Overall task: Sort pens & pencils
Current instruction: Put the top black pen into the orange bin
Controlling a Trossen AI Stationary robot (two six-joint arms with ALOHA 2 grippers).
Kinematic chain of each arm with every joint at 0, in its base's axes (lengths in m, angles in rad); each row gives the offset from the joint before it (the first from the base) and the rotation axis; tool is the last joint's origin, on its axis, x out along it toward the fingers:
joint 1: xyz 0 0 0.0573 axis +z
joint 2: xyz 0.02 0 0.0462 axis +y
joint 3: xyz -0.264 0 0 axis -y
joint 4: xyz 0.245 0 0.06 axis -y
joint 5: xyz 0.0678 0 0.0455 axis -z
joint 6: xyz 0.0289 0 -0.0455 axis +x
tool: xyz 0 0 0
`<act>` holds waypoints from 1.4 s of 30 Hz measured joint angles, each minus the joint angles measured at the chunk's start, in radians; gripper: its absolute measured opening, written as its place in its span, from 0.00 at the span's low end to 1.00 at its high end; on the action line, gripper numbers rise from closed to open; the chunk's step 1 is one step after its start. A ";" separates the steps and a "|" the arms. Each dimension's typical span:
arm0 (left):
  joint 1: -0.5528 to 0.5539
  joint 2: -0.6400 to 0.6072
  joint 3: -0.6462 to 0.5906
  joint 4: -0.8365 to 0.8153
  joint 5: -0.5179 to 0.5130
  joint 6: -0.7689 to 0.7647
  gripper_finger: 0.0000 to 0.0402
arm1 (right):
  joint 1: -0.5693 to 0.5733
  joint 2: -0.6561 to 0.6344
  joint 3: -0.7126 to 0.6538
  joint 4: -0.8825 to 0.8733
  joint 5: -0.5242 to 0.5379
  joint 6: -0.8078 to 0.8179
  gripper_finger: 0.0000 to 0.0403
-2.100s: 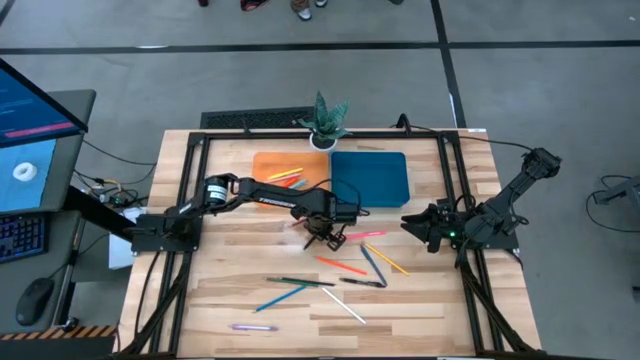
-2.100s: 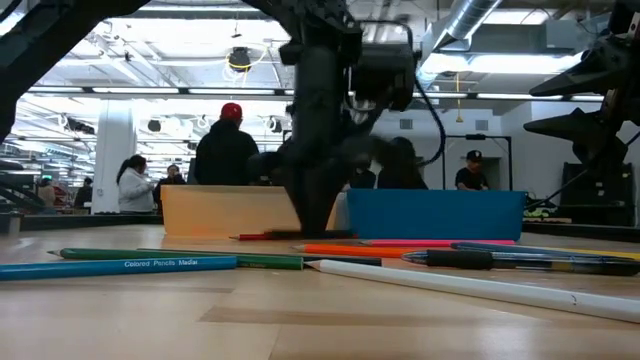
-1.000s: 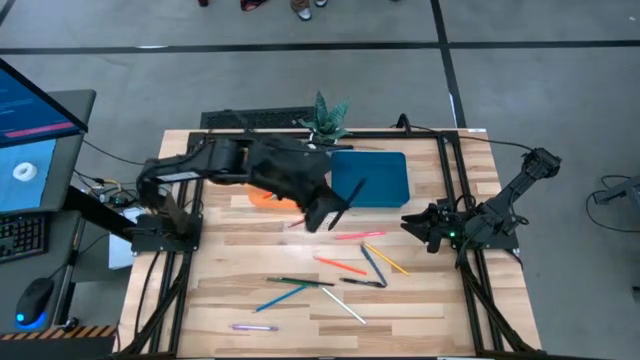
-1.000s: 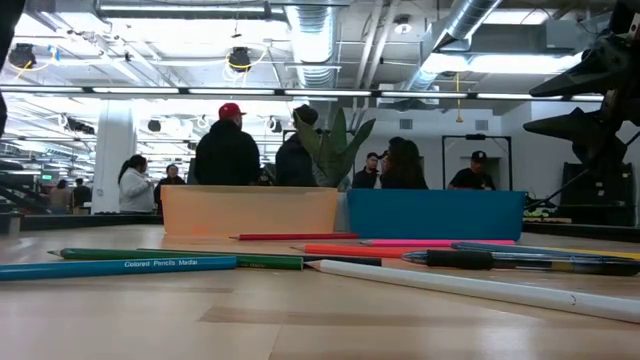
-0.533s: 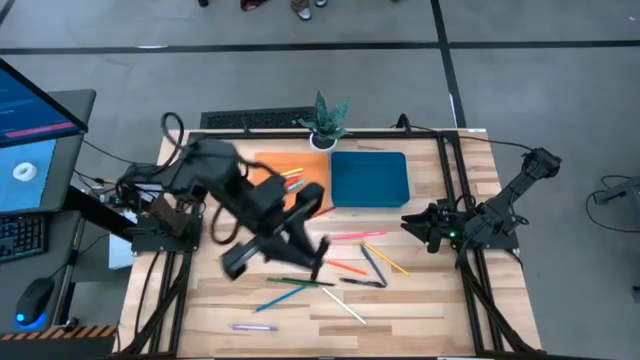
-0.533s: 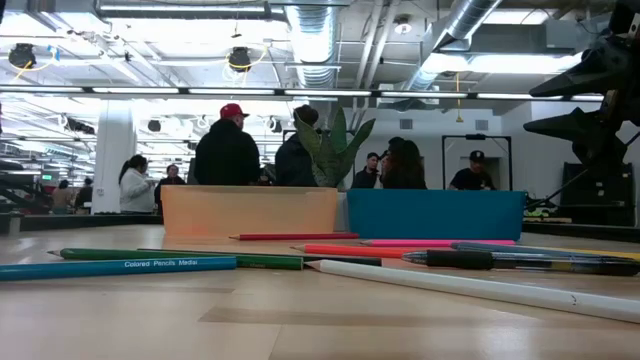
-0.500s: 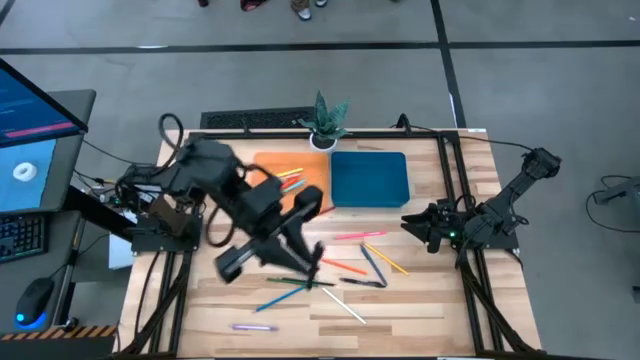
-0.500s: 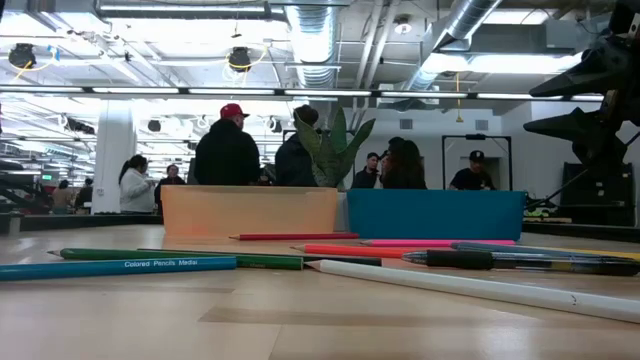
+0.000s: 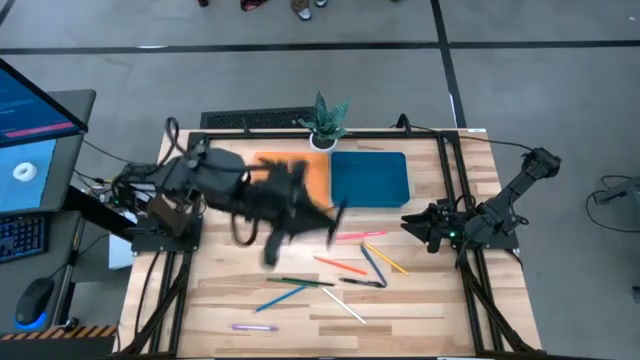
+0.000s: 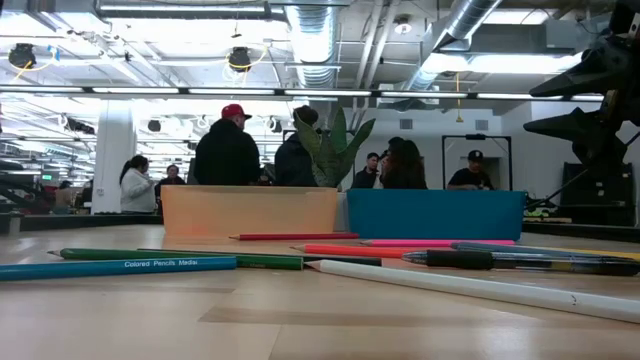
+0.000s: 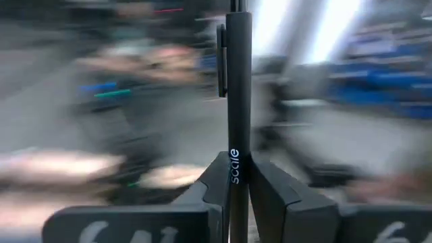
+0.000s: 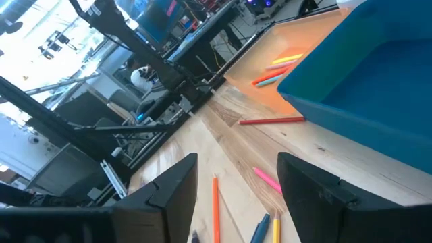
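My left gripper (image 9: 325, 215) hangs blurred above the middle of the table, shut on a black pen (image 11: 237, 94) printed "scale". Loose pens and pencils lie on the wood toward the near side: pink (image 9: 352, 236), orange (image 9: 340, 264), yellow (image 9: 385, 258), green (image 9: 300, 282), white (image 9: 343, 305) and purple (image 9: 252, 327). A few coloured ones lie in the orange tray (image 9: 312, 172). My right gripper (image 12: 236, 196) waits open at the table's right, touching nothing. My left gripper pinches the black pen's barrel (image 11: 234, 177) between its two fingers (image 11: 270, 192), at the printed part. The fingers lie across the pen. The pen's clip end (image 11: 221, 61) sticks far out past them. The pen is lifted clear of the table.
The orange tray and the blue tray (image 9: 370, 178) stand side by side at the far middle, with a small potted plant (image 9: 328, 120) behind them. A black frame (image 9: 458, 180) runs round the table. People stand in the room beyond (image 10: 228, 150).
My left arm, shut on the black pen, has risen and swung above the table's middle, first toward the near edge and then back toward the trays, with its wrist rolling. The pens on the table have not moved.
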 joint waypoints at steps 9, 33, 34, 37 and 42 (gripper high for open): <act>0.180 -0.014 -0.008 -0.512 -0.514 -0.048 0.07 | 0.000 0.000 0.000 0.000 -0.001 0.001 0.56; 0.697 -0.008 -1.020 -0.010 0.010 0.096 0.07 | 0.000 0.000 0.000 0.000 0.000 0.027 0.56; 0.706 -0.008 -1.050 0.023 0.030 0.089 0.07 | 0.000 0.000 0.000 0.000 0.000 0.027 0.56; 0.716 -0.008 -1.121 0.101 0.063 0.083 0.07 | 0.000 0.000 0.000 0.000 0.000 0.027 0.56; 0.692 -0.008 -1.174 0.167 0.117 0.095 0.07 | 0.000 0.000 0.000 0.000 0.001 0.027 0.56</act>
